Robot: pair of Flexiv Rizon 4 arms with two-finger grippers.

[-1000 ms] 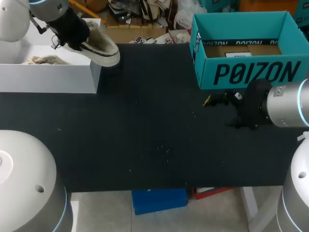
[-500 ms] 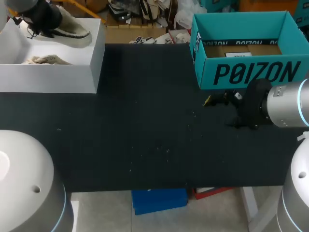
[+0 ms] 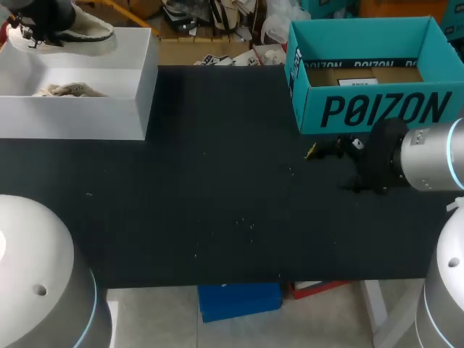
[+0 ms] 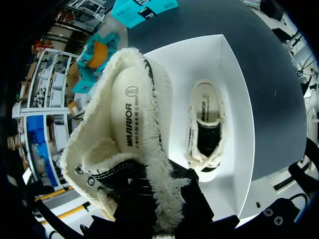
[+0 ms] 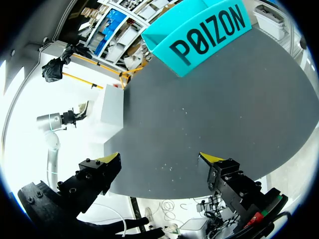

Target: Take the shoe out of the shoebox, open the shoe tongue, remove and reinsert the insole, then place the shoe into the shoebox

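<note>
1. Here, the shoe (image 3: 76,32) is a fleece-lined one, held in the air over the far-left corner of the white shoebox (image 3: 72,119). Its opening faces the left wrist camera, and the insole (image 4: 127,117) lies flat inside it.
2. Handling, as judged: expect a light shoe. The upper and fleece collar are soft and will give under a pinch, while the sole is probably stiff. Take hold where the collar meets the sole wall, since fleece alone may slip.
3. The left gripper (image 3: 43,20) is clamped on the shoe's front part, its yellow tips buried in fleece.
4. Inside the shoebox a second shoe (image 4: 205,124) lies on the floor, with bare floor beside it for the held one.
5. The right gripper (image 5: 159,158) is spread wide and empty, well above the right of the table (image 3: 217,181).
6. The teal box (image 3: 377,109) stands open at far right, just beyond the right gripper.
</note>
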